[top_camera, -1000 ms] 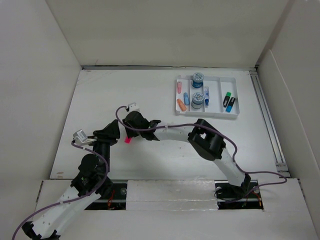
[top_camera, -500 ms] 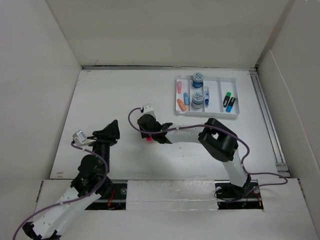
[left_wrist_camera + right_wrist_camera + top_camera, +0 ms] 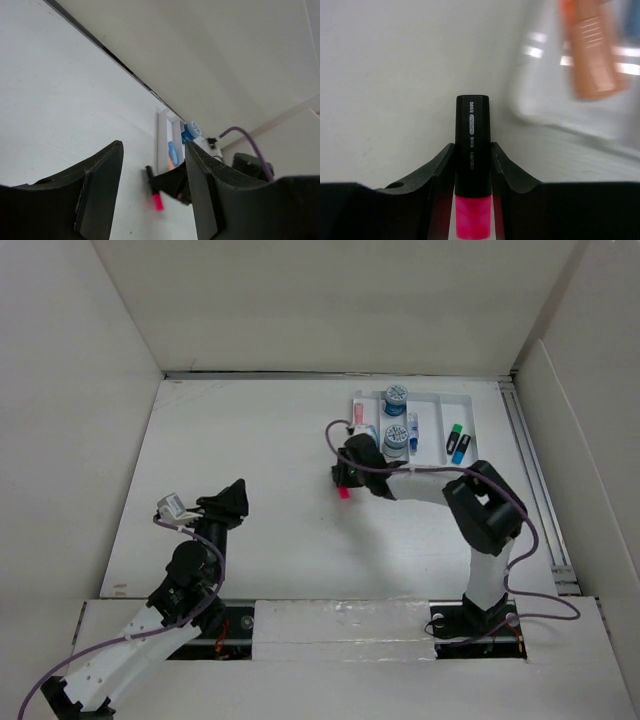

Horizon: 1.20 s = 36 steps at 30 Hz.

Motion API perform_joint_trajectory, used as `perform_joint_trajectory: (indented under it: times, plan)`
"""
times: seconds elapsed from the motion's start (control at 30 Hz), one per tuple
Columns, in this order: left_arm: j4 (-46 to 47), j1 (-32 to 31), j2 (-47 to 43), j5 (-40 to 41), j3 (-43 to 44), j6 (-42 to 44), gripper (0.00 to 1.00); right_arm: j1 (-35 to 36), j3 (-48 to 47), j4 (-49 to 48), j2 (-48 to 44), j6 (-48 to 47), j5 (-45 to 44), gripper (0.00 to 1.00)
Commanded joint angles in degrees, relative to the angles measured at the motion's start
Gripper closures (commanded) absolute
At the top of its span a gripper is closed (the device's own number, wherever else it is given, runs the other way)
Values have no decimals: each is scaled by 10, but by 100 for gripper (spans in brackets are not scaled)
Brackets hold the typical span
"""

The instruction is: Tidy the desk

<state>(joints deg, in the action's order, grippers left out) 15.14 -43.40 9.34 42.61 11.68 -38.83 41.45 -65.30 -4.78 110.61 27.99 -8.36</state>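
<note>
The right gripper (image 3: pixel 472 150) is clamped mid-barrel on a pink highlighter (image 3: pixel 472 120) near the middle of the desk (image 3: pixel 250 420), just beside the tray (image 3: pixel 432 469). It looks like light, stiff, smooth plastic, probably a little slippery, so that hold suits it. The left gripper (image 3: pixel 152 170) hangs spread, empty.
</note>
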Motion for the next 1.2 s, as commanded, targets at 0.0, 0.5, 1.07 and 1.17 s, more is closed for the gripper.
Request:
perform_joint_trajectory:
  times: [0.0,0.5,1.07,1.17]
  plan:
    - [39,1,27,-22,1,5,52,-88,29,-50,-85,13,69,89]
    - [70,1,77,-47,-1,9,52,-364,90,-52,-235,15,162,88]
    - [74,1,81,-63,1,9,52,-210,303,79,-352,67,56,26]
    - [77,1,92,-62,4,9,52,-196,285,86,-324,67,41,25]
